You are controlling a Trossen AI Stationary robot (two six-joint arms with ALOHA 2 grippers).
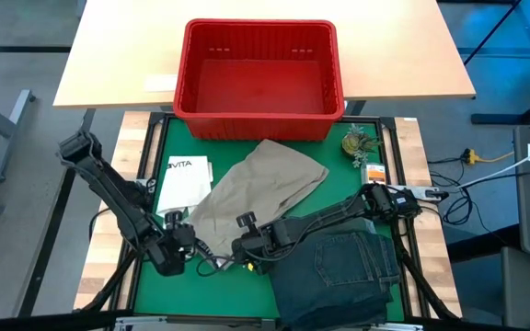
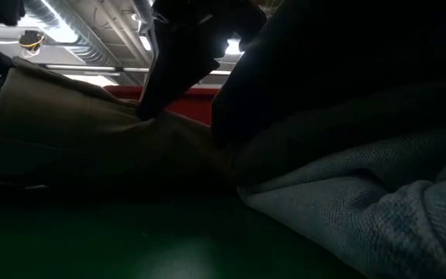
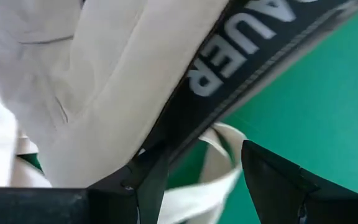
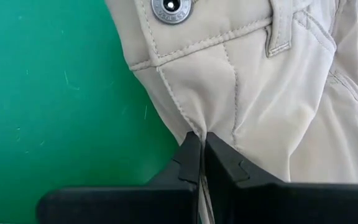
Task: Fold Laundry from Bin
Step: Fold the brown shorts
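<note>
The red bin (image 1: 258, 78) stands at the far side on a wooden table. On the green mat a khaki garment (image 1: 256, 188) lies spread. My right gripper (image 1: 244, 248) is shut on its near end, beside a metal button (image 4: 169, 7). Folded denim jeans (image 1: 339, 276) lie at the near right. My left gripper (image 3: 202, 149) hangs open at the garment's near left corner. A black lettered band (image 3: 241, 59) and a white loop (image 3: 224, 165) show between its fingers. My right gripper pinches the khaki garment's front edge (image 4: 194, 127) between its two fingers, a little below the button. The fingers slant down at it from the right. The cloth puckers at the pinch, and the rest lies on the mat. Whether my left gripper touches the black band cannot be told.
A white tote bag (image 1: 184, 179) lies on the mat's left, partly under the khaki garment. A small plant (image 1: 357, 142) and an orange-and-white item (image 1: 374, 171) sit at the far right. Cables (image 1: 431, 193) run off the right side. In the low view the jeans (image 2: 362, 209) fill the right side.
</note>
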